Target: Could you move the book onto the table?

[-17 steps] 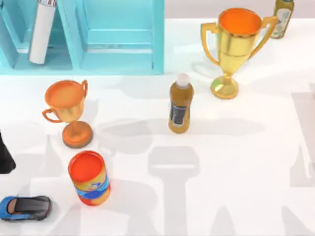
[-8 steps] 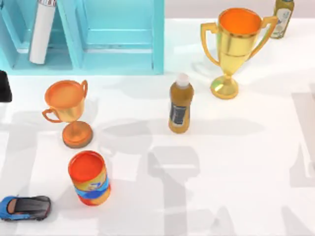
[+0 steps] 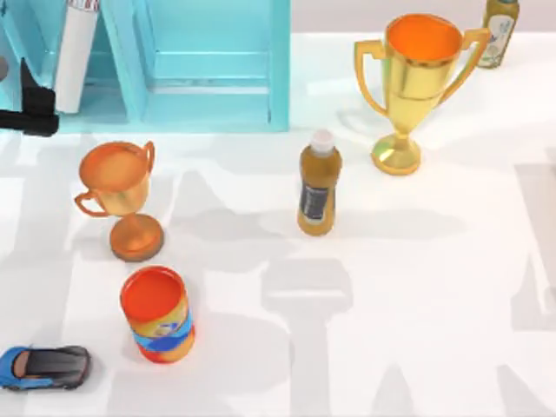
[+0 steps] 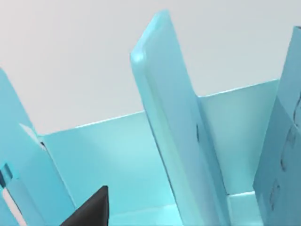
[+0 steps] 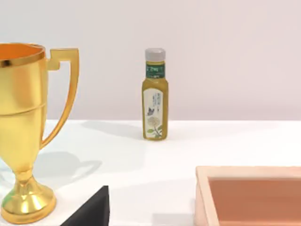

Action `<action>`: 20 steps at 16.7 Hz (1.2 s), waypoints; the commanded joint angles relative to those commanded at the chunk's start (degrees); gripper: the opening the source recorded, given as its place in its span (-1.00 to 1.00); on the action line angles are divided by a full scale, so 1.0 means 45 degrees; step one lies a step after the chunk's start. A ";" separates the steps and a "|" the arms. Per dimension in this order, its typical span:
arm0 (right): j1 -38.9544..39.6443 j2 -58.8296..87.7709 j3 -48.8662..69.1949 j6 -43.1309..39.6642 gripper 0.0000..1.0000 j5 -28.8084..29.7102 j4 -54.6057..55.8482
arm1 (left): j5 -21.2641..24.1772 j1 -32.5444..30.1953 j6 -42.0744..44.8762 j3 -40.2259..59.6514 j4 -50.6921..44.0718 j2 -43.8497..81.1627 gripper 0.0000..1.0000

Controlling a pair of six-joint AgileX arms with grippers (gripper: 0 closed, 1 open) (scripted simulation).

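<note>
AgileX left hand (image 3: 30, 113) closes in on the shelved book (image 3: 74, 54)

The book stands edge-on in the turquoise shelf unit (image 3: 208, 87) at the far left of the white surface (image 3: 417, 287), not yet lifted; the dark hand hovers just beside it, though whether its fingers are parted or pinched cannot be told from here. A misjudged reach could strike the shelf divider, or a careless swing-out could topple the small orange trophy (image 3: 122, 195) nearby.

The glossy white bench (image 3: 434, 287) carries a turquoise shelf unit (image 3: 208, 65), two trophies, two bottles, an orange can (image 3: 157, 314) and a toy car (image 3: 43, 367). The book (image 3: 74, 52) stands inside the shelf unit.
</note>
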 joint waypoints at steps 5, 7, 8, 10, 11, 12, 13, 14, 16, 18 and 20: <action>0.0000 0.0000 0.0000 0.0000 1.00 0.0000 0.0000 | 0.0053 -0.0556 0.0783 0.1229 0.2960 0.4317 1.00; 0.0000 0.0000 0.0000 0.0000 1.00 0.0000 0.0000 | 0.0151 -0.0927 0.0964 0.1441 0.3740 0.5368 1.00; 0.0000 0.0000 0.0000 0.0000 1.00 0.0000 0.0000 | 0.0206 -0.1113 0.1023 0.1492 0.4025 0.5727 1.00; 0.0000 0.0000 0.0000 0.0000 1.00 0.0000 0.0000 | 0.0285 -0.1368 0.1080 0.1521 0.4334 0.6080 1.00; 0.0000 0.0000 0.0000 0.0000 1.00 0.0000 0.0000 | 0.0290 -0.1385 0.1083 0.1522 0.4352 0.6099 1.00; 0.0000 0.0000 0.0000 0.0000 1.00 0.0000 0.0000 | 0.0290 -0.1385 0.1083 0.1522 0.4352 0.6099 1.00; 0.0000 0.0000 0.0000 0.0000 1.00 0.0000 0.0000 | 0.0290 -0.1385 0.1083 0.1522 0.4352 0.6099 1.00; 0.0000 0.0000 0.0000 0.0000 1.00 0.0000 0.0000 | 0.0290 -0.1385 0.1083 0.1522 0.4352 0.6099 1.00; 0.0000 0.0000 0.0000 0.0000 1.00 0.0000 0.0000 | 0.0295 -0.1312 0.1072 0.1501 0.4309 0.6086 1.00; 0.0000 0.0000 0.0000 0.0000 1.00 0.0000 0.0000 | 0.0453 -0.1159 0.1082 0.1950 0.4103 0.6308 1.00; 0.0000 0.0000 0.0000 0.0000 1.00 0.0000 0.0000 | 0.0662 -0.0984 0.1087 0.2827 0.3678 0.6742 1.00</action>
